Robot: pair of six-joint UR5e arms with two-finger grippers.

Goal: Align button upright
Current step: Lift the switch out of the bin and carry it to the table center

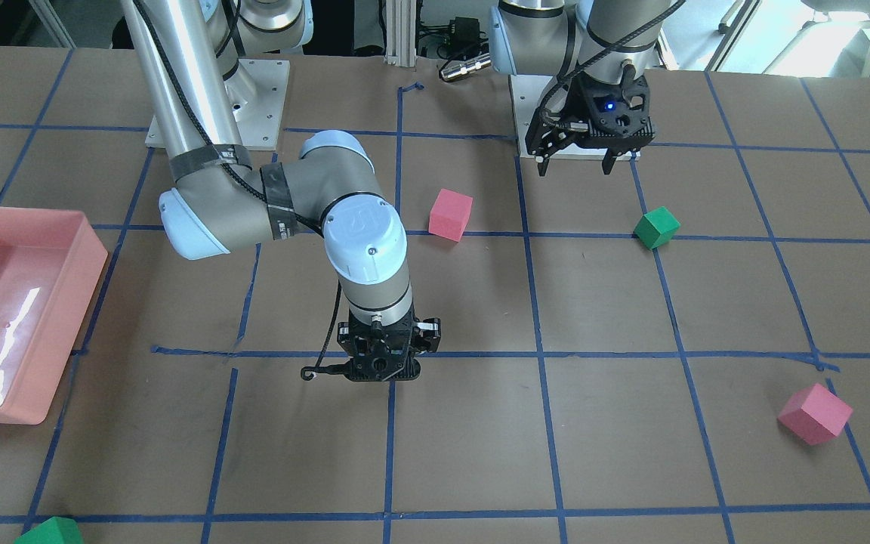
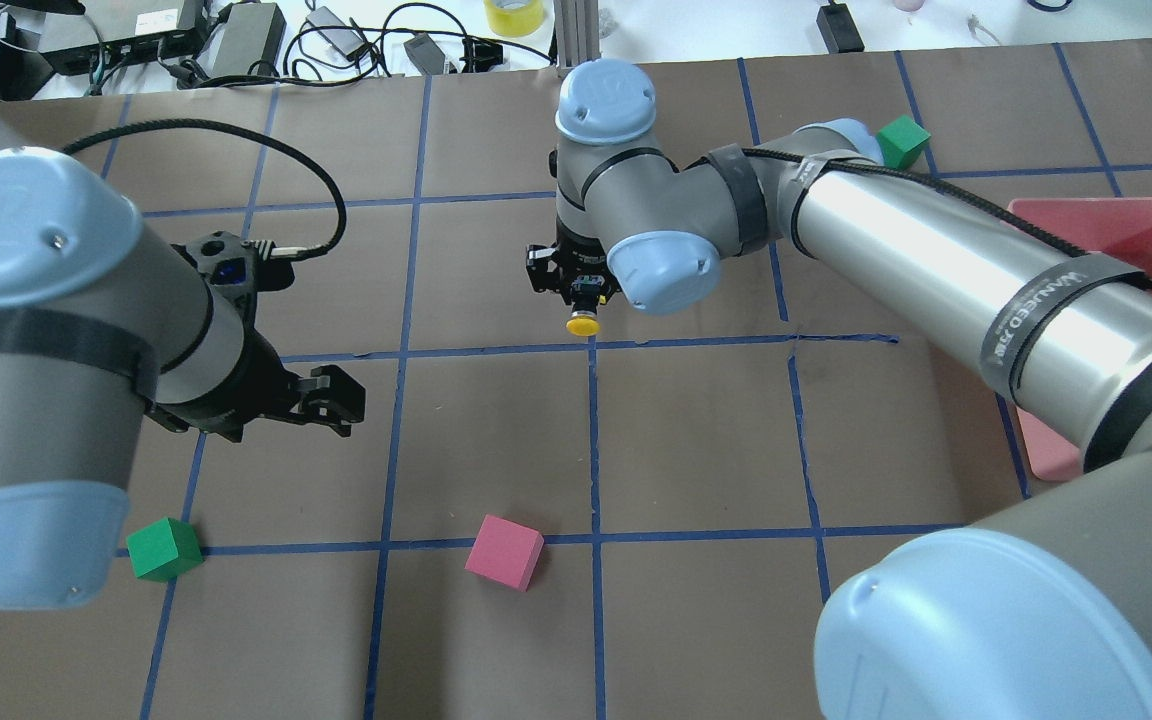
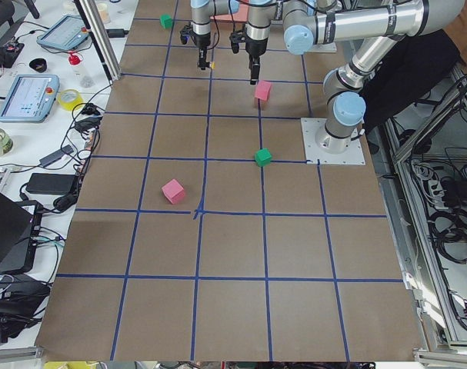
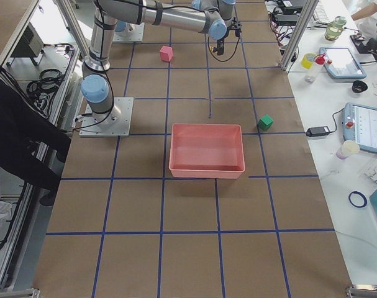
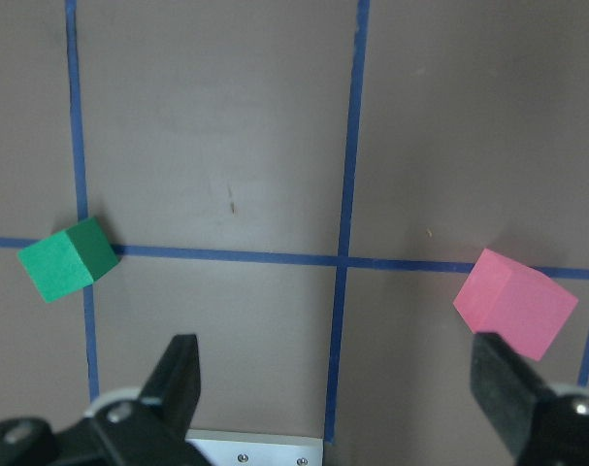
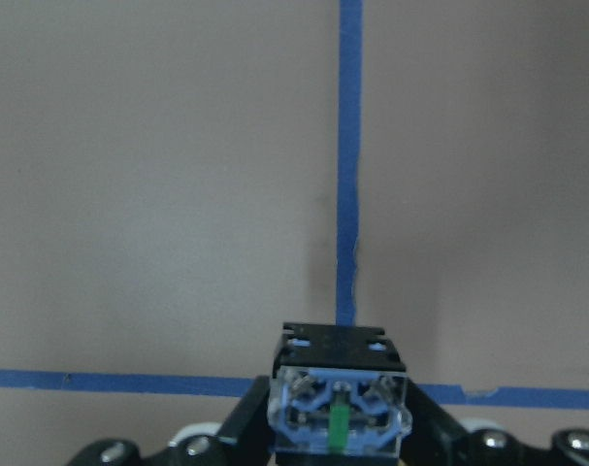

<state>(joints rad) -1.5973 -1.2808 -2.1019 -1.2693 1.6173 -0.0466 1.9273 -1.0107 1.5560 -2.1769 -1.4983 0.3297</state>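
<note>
Black fingers (image 5: 182, 379) of the left gripper (image 5: 338, 388) stand spread wide and empty above the left half of the surface (image 2: 696, 440), which is dull brown paper crossed by blue tape lines. Toward the robot's edge lie a matte green foam cube (image 2: 164, 548) and a pink foam cube (image 2: 504, 552), both sharp-cornered. About midway across, in the half toward the far edge, the right gripper (image 1: 382, 374) points down with its fingers closed on the button (image 2: 584, 324). The round, glossy yellow cap juts out toward the robot's edge, and the wrist view shows the squarish, clear-whitish base block in its black housing pinched between the fingers. The pickup looks done. The cap seems to face sideways rather than up, so turning it and standing it on its base probably remain. Whether it touches the surface I cannot tell. At the right edge sits a shiny pink plastic tray (image 2: 1126, 215).
</note>
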